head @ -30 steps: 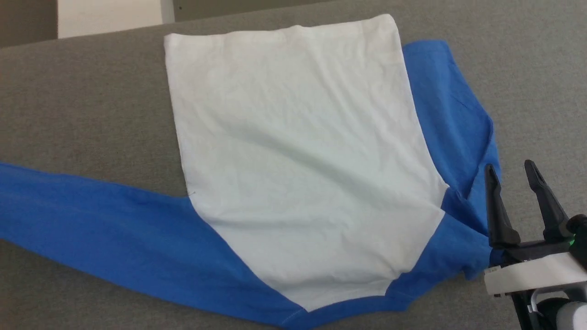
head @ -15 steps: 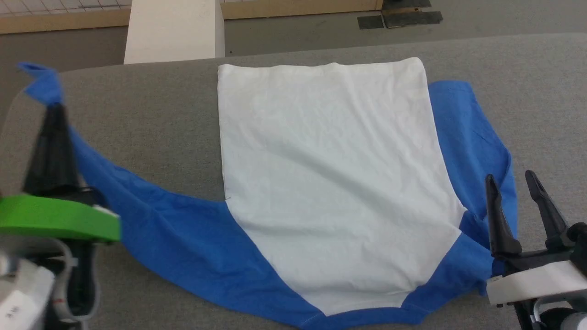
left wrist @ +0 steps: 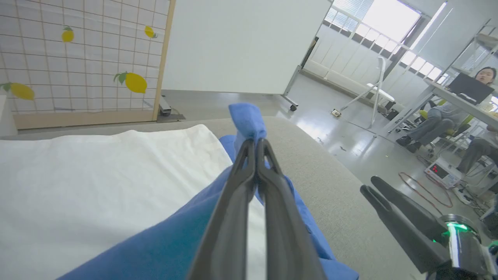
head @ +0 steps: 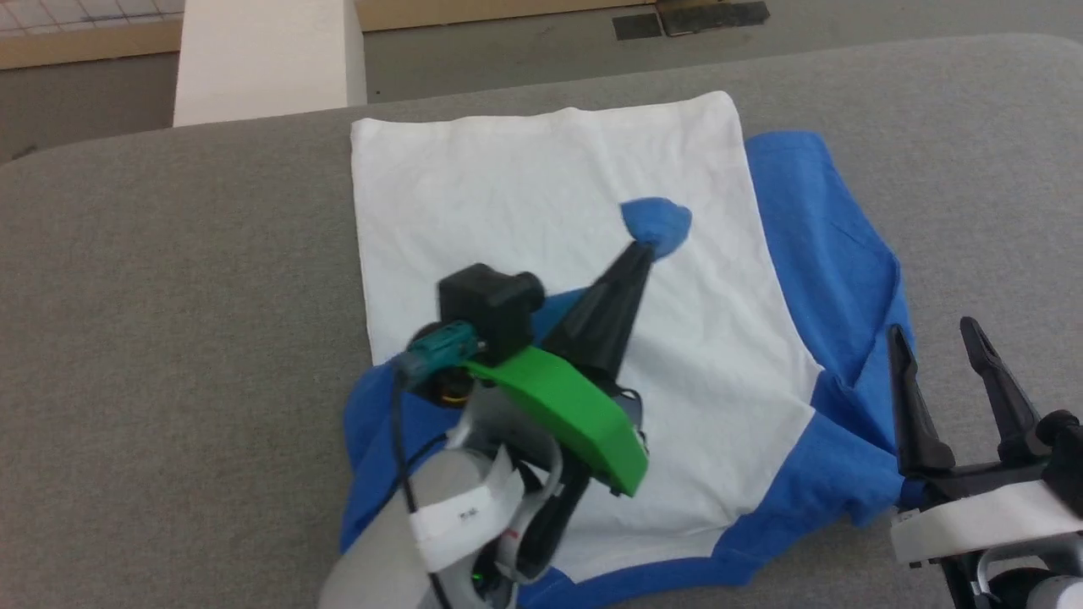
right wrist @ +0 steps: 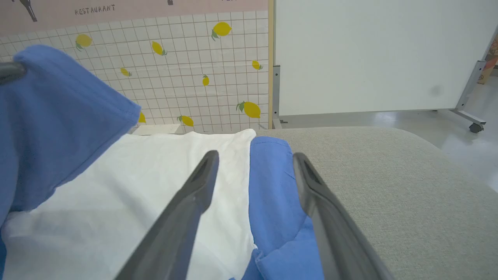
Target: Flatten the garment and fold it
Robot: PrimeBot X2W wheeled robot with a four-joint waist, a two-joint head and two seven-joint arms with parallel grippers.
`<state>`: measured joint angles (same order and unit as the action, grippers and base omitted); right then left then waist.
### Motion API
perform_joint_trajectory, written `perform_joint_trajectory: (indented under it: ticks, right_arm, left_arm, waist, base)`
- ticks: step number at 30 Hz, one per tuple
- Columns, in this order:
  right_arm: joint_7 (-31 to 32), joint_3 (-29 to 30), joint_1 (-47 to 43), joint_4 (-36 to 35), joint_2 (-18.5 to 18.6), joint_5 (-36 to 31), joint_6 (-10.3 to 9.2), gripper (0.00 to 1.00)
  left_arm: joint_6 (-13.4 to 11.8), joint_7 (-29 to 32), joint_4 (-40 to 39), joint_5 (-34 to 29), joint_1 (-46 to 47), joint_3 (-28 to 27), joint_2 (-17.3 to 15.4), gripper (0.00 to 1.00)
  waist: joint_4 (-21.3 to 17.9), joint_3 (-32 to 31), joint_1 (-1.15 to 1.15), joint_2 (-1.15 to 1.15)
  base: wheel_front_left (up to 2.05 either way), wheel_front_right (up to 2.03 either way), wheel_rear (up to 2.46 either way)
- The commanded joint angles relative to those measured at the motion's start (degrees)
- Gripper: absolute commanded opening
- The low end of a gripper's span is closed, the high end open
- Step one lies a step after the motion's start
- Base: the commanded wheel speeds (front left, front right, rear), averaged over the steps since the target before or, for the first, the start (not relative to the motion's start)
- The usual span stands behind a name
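Across the middle of the grey surface (head: pixel 169 296) lies the garment (head: pixel 525 186), white body flat. The left end effector (head: pixel 645 251), pinching the blue cuff (head: pixel 658 222), holds it over the body toward 1 o'clock, apparently to fold that sleeve inward. The right end effector (head: pixel 931 338) waits spread and empty at 4 o'clock.

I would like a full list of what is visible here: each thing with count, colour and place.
table: one, grey, in the foreground
shirt: one, white with blue sleeves, spread on the table
block: one, cream, behind the table
screen: one, white grid with yellow lemons, beyond the table
board: one, white, beside the screen
people: two, grey clothes, seated at a far desk
left tool: one, dark, shut on the blue cuff, above the white body
right tool: one, dark, open, by the shirt's right edge
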<state>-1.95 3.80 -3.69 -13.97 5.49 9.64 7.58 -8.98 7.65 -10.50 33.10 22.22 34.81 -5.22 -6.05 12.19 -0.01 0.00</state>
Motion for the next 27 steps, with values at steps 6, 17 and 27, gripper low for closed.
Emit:
perform_joint_trajectory:
  ticks: [6, 17, 27]
  right_arm:
    - [-0.6, -0.8, 0.9, 1.3, -0.6, 0.7, -0.09, 1.0]
    - [-2.1, -1.8, 1.6, 3.1, -1.2, 1.2, -0.09, 1.0]
    - [-3.1, -1.5, 2.2, 4.3, -1.5, 1.3, -0.09, 1.0]
  left_arm:
    - [3.4, -2.0, 12.7, 1.1, 5.2, 8.4, 2.1, 0.0]
    - [3.3, -2.5, 28.2, 4.4, 12.2, 23.7, 2.3, 0.0]
    - [5.4, 6.2, 39.2, 9.0, 15.4, 33.6, 2.3, 1.0]
  waist:
    - [-4.4, 1.5, 0.01, 0.0]
    - [-9.1, 3.3, 0.01, 0.0]
    - [-9.4, 4.9, 0.01, 0.0]
  base:
    - [0.0, 0.0, 0.0]
    - [0.0, 0.0, 0.0]
    - [0.0, 0.0, 0.0]
